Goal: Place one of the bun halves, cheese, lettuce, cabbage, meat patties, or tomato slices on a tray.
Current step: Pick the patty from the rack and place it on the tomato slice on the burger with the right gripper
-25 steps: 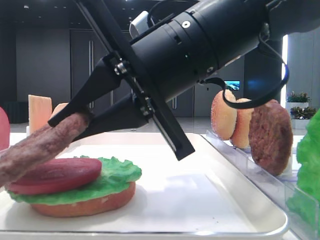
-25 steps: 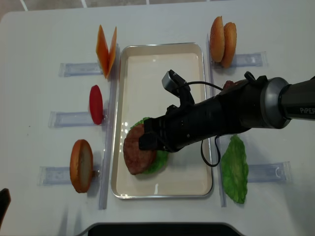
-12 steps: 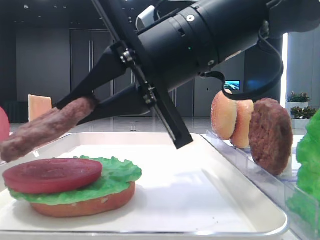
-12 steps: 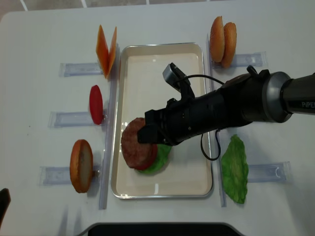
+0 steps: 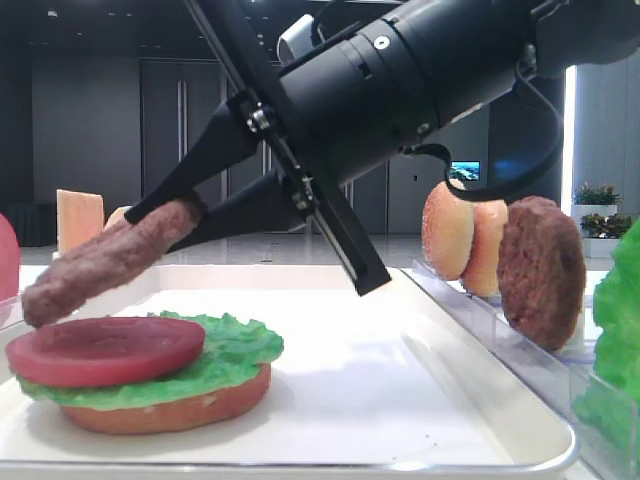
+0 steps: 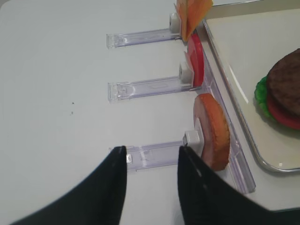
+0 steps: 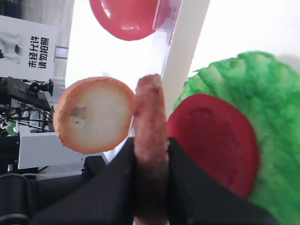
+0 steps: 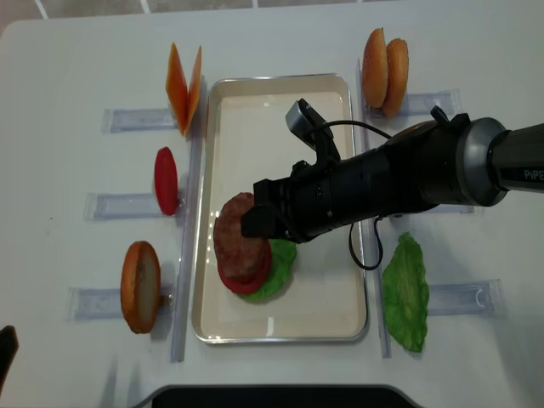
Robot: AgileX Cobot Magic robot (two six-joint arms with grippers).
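Exterior high, side-on: right gripper (image 5: pixel 175 212) clamping tight on a meat patty (image 5: pixel 105 262), holding it tilted just above the tomato slice (image 5: pixel 104 350); touching or not, can't tell. Tomato sitting on lettuce (image 5: pixel 235 352) over a bun half (image 5: pixel 170 408), near the tray's (image 5: pixel 420 400) front left corner. Two more bun halves (image 5: pixel 447 229) and a 2nd patty (image 5: pixel 541 271) standing on edge in a clear rack (image 5: pixel 520 360) along the tray's right edge.

Right wrist: black fingers (image 7: pixel 117 187) pinching patty edge-on; tomato and lettuce to the right, a flat-faced bun (image 7: pixel 93 115) beyond the tray rim.

Left wrist: left gripper (image 6: pixel 150 183) hanging open, holding nothing, near the table's (image 6: pixel 56 93) front edge.

Realsense, top-down: patty hanging over the stack's left part, towards the tray's left edge; cheese slices (image 8: pixel 184 87) off the tray's back left corner.
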